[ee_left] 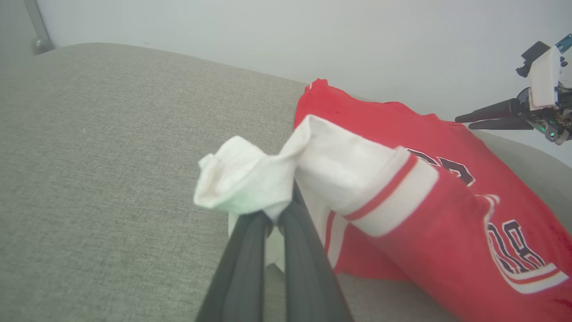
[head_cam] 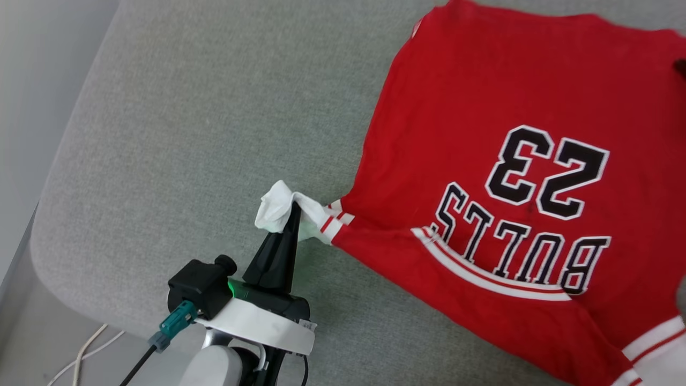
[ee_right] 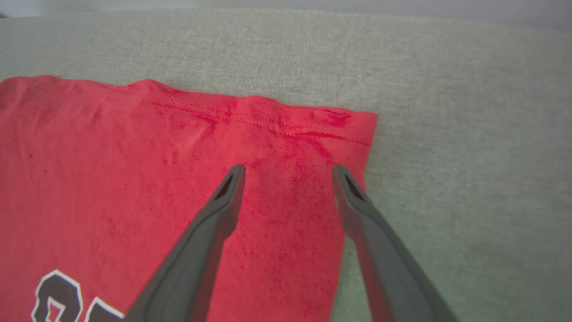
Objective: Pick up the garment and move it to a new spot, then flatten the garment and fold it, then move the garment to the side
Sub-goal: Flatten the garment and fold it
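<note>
The red jersey [head_cam: 482, 134] lies spread on the grey cushion, its number 23 and lettering upside down toward me. My left gripper [head_cam: 293, 210] is shut on the jersey's white sleeve, pulling it out to the left and slightly off the surface. In the left wrist view the sleeve bunches over my closed fingers [ee_left: 295, 232]. My right gripper [ee_right: 288, 172] is open and hangs over the jersey's hem corner [ee_right: 348, 129], with nothing between its fingers. That right gripper [ee_left: 464, 121] also shows far off in the left wrist view.
The grey fabric cushion [head_cam: 203, 107] has a rounded left edge with floor beyond it. White cables [head_cam: 86, 348] lie on the floor at the lower left. A pale wall [ee_left: 313, 36] stands behind the cushion.
</note>
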You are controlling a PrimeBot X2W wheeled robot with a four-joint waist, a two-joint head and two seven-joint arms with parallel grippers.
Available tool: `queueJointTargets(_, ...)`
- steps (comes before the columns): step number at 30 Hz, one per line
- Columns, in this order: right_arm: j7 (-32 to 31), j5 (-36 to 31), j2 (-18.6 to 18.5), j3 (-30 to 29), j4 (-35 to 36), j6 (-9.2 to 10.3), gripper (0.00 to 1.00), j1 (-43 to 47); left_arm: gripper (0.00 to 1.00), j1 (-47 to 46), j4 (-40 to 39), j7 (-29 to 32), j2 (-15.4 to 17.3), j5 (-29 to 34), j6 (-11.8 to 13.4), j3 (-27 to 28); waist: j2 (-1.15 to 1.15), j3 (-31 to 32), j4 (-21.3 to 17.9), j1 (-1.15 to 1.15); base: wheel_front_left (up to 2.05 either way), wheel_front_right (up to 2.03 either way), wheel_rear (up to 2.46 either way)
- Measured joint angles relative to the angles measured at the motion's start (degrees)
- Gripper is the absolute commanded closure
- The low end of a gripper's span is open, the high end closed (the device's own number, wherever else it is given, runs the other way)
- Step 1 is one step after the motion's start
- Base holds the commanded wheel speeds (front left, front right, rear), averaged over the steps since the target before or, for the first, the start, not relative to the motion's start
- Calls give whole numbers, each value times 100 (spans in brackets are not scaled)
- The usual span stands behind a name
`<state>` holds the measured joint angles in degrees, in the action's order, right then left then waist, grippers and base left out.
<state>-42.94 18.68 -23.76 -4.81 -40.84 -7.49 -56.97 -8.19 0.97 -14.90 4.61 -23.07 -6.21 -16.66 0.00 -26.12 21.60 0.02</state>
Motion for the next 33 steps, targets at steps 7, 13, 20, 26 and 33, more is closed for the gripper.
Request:
queueJointTargets(7,-722,-455,89,-694,-499,-5,0,-328,100,-68,42,-10,-90,0,-70,105,0,-340,263,-1,0,0,0)
queueJointTargets(13,-849,-876,265,-1111,-615,-3,100,-342,100,-94,202,-15,-123,65,-94,192,0,-190,264,-1,0,0,0)
queueJointTargets(20,-754,-995,247,-1102,-416,-2,100,235,100,19,408,-15,-142,118,-115,238,0,323,207,-1,0,0,0)
queueJointTargets(26,-589,-482,124,-708,387,-2,100,1012,100,294,578,-15,-33,271,-111,478,0,962,15,-2,0,0,0)
queueJointTargets(33,-682,132,-3,-421,1738,-2,100,2557,100,733,634,-15,176,299,35,815,0,1700,-454,-2,0,0,0)
